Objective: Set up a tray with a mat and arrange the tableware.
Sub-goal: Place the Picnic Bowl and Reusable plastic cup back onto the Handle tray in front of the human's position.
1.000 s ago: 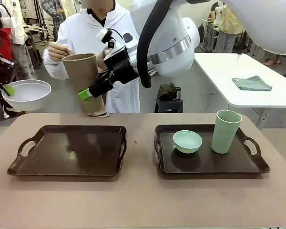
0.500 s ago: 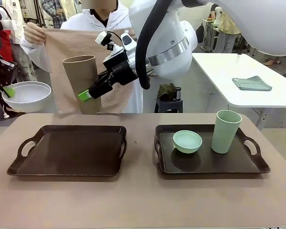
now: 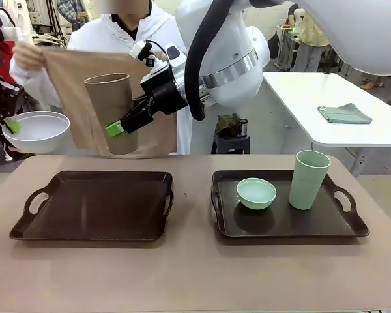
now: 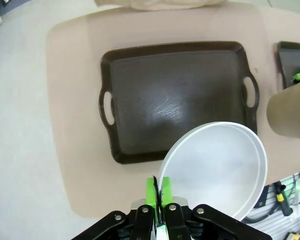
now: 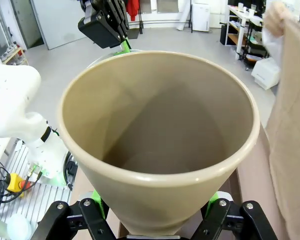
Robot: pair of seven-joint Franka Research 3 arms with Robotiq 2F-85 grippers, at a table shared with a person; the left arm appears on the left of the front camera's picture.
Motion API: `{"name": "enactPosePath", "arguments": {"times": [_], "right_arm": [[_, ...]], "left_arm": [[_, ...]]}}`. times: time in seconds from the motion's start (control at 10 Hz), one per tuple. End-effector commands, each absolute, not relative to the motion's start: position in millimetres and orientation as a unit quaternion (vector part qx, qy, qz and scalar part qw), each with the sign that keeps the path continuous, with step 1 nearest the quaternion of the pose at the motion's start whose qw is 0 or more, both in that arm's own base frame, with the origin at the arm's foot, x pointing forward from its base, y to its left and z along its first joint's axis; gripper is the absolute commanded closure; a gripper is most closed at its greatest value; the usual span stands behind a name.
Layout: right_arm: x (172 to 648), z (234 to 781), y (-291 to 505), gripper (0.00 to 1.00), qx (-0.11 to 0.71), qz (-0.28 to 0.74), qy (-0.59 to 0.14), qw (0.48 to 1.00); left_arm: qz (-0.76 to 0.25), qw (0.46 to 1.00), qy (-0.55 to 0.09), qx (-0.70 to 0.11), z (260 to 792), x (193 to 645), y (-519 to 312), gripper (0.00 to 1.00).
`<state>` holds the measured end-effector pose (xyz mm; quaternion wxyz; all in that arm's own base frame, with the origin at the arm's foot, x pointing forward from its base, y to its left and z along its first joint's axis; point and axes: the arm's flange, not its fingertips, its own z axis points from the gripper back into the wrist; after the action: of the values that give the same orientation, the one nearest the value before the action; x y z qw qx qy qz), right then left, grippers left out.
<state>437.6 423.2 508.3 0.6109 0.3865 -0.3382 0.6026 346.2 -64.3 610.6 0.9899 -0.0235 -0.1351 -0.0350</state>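
My left gripper (image 3: 12, 124) is shut on the rim of the white bowl (image 3: 36, 130), held in the air at the far left above the table; its fingers (image 4: 158, 192) pinch that rim over the empty left tray (image 4: 175, 97). My right gripper (image 3: 120, 125) is shut on the tall brown cup (image 3: 112, 112), upright in the air above the left tray (image 3: 94, 205); the cup (image 5: 157, 135) shows from above. The person holds a tan mat (image 3: 78, 85) spread out behind the cup. A mint green bowl (image 3: 256, 193) and mint green cup (image 3: 309, 179) stand on the right tray (image 3: 283, 225).
A white side table (image 3: 332, 104) with a folded grey cloth (image 3: 344, 113) stands at the back right. Bare tabletop (image 3: 195, 274) runs in front of both trays.
The person has unfolded the tan mat and now holds it spread wide behind the brown cup. Both grippers have barely moved with their loads.
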Motion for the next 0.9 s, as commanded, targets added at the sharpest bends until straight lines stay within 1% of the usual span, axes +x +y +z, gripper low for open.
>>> {"name": "enactPosePath", "arguments": {"times": [0.0,0.8], "right_arm": [[438.5,507.7,423.5,1.00,0.389,0.606,-0.339,0.605],[438.5,507.7,423.5,1.00,0.389,0.606,-0.339,0.605]], "left_arm": [[-0.043,0.989,-0.138,-0.035,609.7,346.4,-63.2,1.00],[-0.043,0.989,-0.138,-0.035,609.7,346.4,-63.2,1.00]]}}
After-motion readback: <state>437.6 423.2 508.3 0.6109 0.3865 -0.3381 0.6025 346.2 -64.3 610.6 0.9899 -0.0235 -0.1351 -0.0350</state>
